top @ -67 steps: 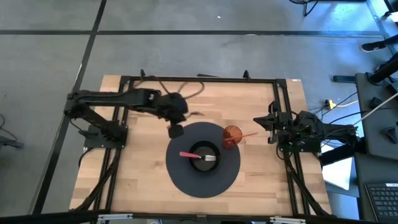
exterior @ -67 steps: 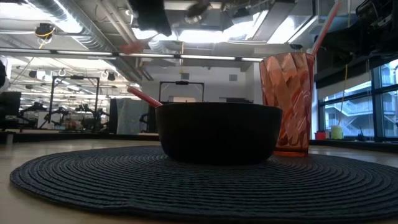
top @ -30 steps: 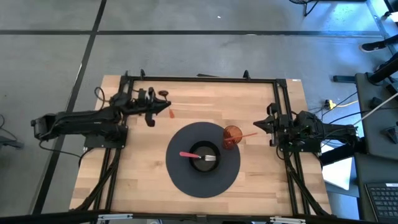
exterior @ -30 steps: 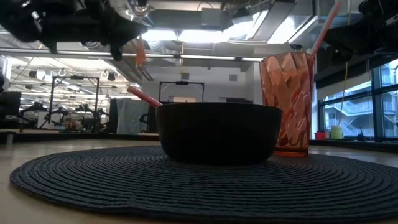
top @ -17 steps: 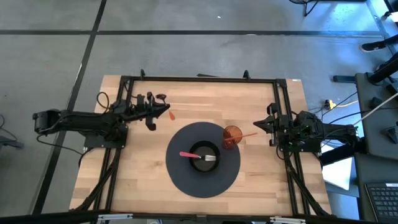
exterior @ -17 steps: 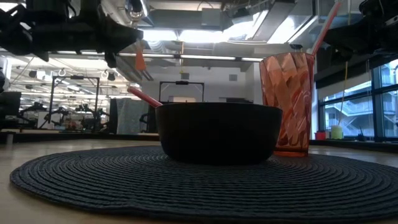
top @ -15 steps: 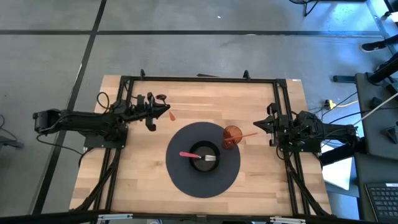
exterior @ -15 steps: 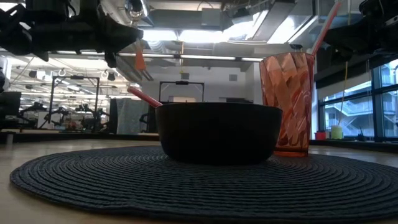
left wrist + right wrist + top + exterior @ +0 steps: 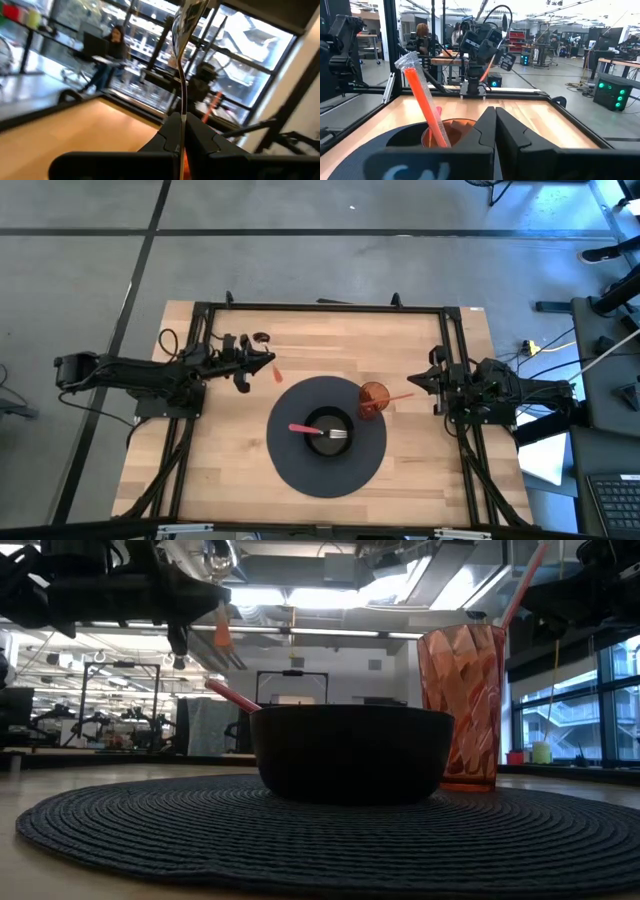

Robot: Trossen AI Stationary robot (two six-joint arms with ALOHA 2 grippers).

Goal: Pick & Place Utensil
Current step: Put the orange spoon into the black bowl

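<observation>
My left gripper [image 9: 252,359] hovers over the table's far left part, shut on a spoon [image 9: 183,55] with a metal bowl and an orange handle [image 9: 276,371]. A black bowl [image 9: 328,432] stands on a dark round woven mat [image 9: 290,465]; a pink-handled fork [image 9: 305,428] lies in it, its handle leaning on the rim. An orange tumbler [image 9: 373,398] with a red straw [image 9: 424,100] stands on the mat's right edge. My right gripper [image 9: 495,125] waits shut just right of the tumbler. My left gripper pinches the spoon's thin shaft [image 9: 181,107] between its two fingers, between the metal bowl and the orange handle. The fingers lie level, coming from the table's left, across the shaft. The spoon is lifted clear and near upright, metal bowl [image 9: 218,554] up, orange handle [image 9: 222,635] hanging below.
A black frame [image 9: 320,308] runs round the table's edges. Bare wood [image 9: 330,345] lies between the left gripper and the mat. Cables [image 9: 170,340] loop near the left arm's base. A person [image 9: 112,45] sits in the room beyond.
My left gripper, still shut on the spoon, has drifted slightly toward the table's far edge, while its arm has drawn back toward the left. The spoon has come along in the hold. My right arm has kept still.
</observation>
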